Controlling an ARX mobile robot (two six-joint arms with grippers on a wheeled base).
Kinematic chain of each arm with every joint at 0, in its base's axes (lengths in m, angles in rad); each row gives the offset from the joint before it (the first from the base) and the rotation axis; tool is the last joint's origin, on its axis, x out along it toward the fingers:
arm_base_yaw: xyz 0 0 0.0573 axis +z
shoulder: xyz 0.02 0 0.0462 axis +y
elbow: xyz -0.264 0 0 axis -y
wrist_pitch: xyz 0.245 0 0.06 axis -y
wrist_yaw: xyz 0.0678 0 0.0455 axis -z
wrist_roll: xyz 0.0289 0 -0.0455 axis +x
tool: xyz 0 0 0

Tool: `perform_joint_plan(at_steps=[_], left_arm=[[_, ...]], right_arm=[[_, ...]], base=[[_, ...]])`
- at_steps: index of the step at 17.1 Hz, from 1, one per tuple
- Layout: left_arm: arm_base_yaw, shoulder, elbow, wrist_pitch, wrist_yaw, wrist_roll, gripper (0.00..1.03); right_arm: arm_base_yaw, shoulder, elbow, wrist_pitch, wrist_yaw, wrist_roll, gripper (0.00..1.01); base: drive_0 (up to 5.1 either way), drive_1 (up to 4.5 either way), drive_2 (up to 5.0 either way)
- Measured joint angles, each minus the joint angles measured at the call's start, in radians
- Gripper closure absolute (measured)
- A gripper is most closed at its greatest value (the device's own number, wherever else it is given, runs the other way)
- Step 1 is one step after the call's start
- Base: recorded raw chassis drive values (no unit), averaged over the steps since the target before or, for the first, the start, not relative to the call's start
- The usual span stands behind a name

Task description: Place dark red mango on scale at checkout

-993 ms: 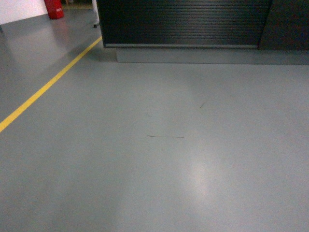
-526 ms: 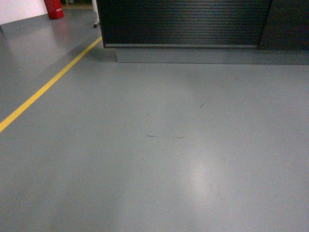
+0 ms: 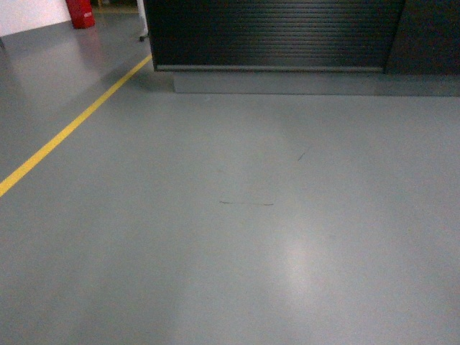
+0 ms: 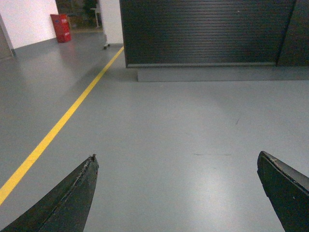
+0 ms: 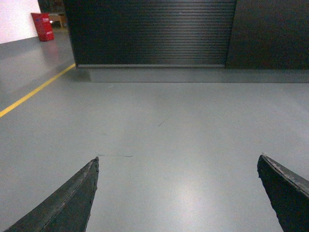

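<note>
checkout (image 3: 273, 32) well ahead of both spread, empty claws (image 4: 176, 164) (image 5: 178, 164).

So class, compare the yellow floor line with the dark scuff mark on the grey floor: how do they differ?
The yellow floor line is bright, long and runs diagonally toward the checkout; the scuff mark is dark, short and lies roughly level across the head view. The line is broad and crisp; the scuff is thin and faint. Both lie flat on the grey floor.

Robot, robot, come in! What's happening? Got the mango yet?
Left gripper open, empty. Right gripper open, empty. No mango or scale in view. Checkout ahead, bare grey floor between, nothing blocking.
</note>
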Motion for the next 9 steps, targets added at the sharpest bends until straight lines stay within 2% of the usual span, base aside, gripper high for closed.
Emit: perform_joint_plan(at_steps=[6, 9], left_arm=[[0.0, 0.0, 0.0, 0.001, 0.0, 0.0, 0.05], [0.0, 0.0, 0.0, 0.0, 0.0, 0.0, 0.05]], right_arm=[[0.0, 0.0, 0.0, 0.001, 0.0, 0.0, 0.03], [0.0, 0.0, 0.0, -0.003, 0.0, 0.0, 0.03]], base=[[0.0, 0.0, 0.0], [-0.2, 4.1, -4.4]])
